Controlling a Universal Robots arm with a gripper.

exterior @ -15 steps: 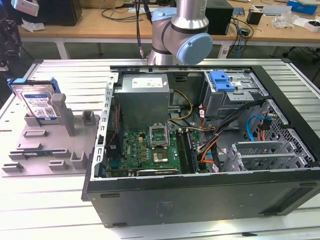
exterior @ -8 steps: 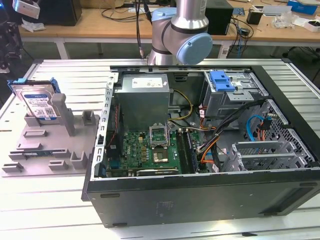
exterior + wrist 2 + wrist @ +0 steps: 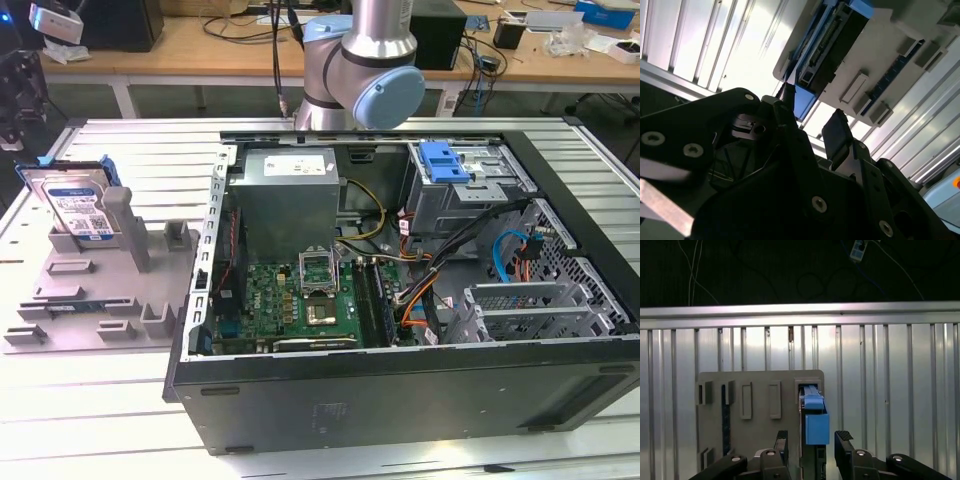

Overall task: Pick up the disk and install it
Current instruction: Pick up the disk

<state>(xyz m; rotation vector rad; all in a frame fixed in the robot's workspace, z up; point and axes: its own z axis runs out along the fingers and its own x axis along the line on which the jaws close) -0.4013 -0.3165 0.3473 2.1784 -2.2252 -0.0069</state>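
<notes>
The hand point(image 3: 813, 434) is partly open and holds nothing. It hangs above the disk point(image 3: 816, 417) in its gray holder point(image 3: 757, 382).

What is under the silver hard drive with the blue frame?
The silver-grey hard drive in its blue plastic carrier stands tilted on a grey plastic fixture plate, which lies on the ribbed metal table. A raised grey block covers its lower edge.

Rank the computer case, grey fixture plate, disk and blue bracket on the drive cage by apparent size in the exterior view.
Largest to smallest:
1. computer case
2. grey fixture plate
3. disk
4. blue bracket
The disk stands tilted on the plate, so it may look smaller than it is.
</notes>
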